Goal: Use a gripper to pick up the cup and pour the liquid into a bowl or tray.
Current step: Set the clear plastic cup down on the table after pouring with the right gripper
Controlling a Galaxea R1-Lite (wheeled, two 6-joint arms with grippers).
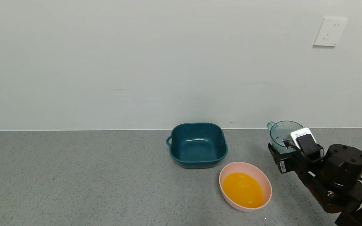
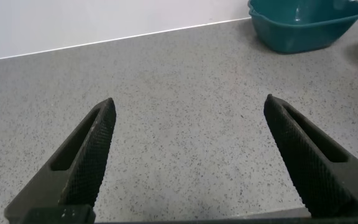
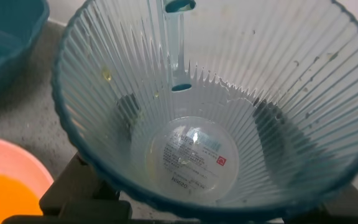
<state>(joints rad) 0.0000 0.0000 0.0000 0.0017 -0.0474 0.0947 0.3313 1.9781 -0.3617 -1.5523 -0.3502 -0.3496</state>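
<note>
The ribbed blue-grey cup (image 1: 281, 133) is upright at the back right of the table, empty, with its handle turned to the left. My right gripper (image 1: 286, 154) is shut on it from the near side. In the right wrist view the cup (image 3: 197, 74) fills the picture, and the dark fingers (image 3: 124, 115) show through its walls on both sides. The pink bowl (image 1: 244, 167) sits in front and to the left of the cup and holds the orange liquid (image 1: 243, 190). My left gripper (image 2: 188, 102) is open and empty over bare table.
A dark teal square tub (image 1: 198, 146) with a handle stands empty behind the bowl, near the wall; it shows in the left wrist view (image 2: 303, 28) too. A wall socket (image 1: 329, 31) is at the upper right. The grey speckled table stretches away to the left.
</note>
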